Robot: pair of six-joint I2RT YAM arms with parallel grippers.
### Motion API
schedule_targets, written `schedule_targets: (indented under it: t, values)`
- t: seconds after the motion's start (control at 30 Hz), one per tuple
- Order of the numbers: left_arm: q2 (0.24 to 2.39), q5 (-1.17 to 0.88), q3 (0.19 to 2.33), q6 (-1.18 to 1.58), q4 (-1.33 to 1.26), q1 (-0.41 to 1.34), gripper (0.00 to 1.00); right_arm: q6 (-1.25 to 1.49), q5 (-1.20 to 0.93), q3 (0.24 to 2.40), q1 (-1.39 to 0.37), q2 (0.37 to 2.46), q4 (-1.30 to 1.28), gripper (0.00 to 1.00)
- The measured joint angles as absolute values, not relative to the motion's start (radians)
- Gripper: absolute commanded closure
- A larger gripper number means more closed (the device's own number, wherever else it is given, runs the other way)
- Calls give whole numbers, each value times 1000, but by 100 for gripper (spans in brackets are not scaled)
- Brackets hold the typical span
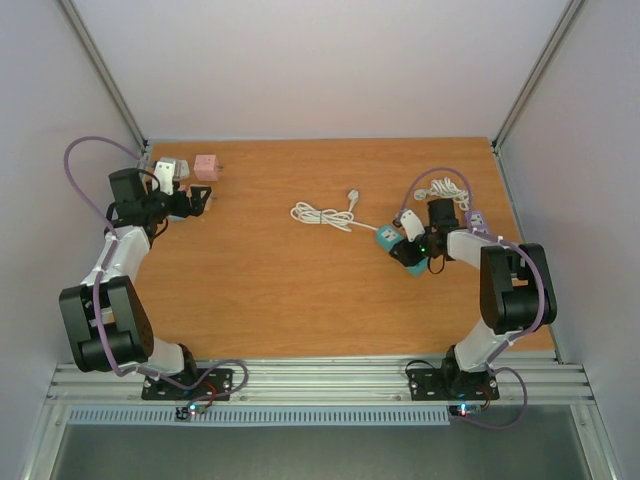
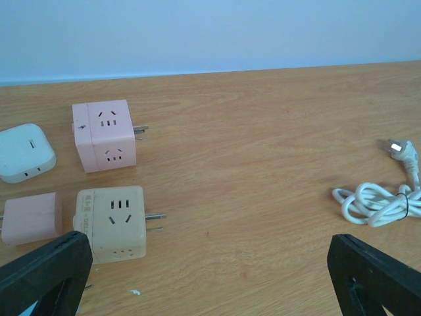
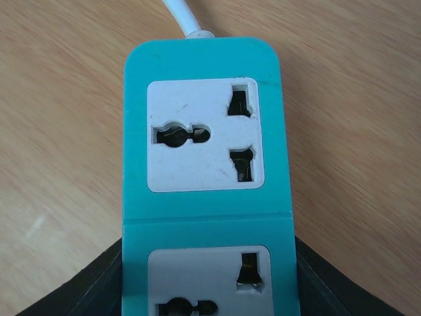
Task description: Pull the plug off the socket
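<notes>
Sockets are seen empty in both wrist views; teal socket strip [image 3: 207,197] is clamped by right gripper [image 3: 209,253]; left gripper [image 2: 210,273] is spread wide.

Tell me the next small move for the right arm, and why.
Probably move the teal power strip a little further, then ease the right gripper open to release it: both sockets seen from its wrist are empty, and the plug of the white cable lies free on the table, so the pull looks done.
</notes>
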State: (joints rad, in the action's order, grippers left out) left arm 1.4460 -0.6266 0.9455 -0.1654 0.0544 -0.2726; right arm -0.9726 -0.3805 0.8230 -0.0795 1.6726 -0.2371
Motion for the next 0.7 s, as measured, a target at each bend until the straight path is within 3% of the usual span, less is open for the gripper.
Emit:
schedule_targets:
  t: [0.43,0.6,0.7]
  values:
    - [1446,-633,945,-167,56,-268,0,-1042,-421,807,227,1642,-301,64]
    - [1446,-631,946,-178,68,-257,0,-1061,-427,782,268,1618,-308,52]
    - [1446,-621,948,-199,89,-245,0,-1065,-429,776,277,1602,-329,35]
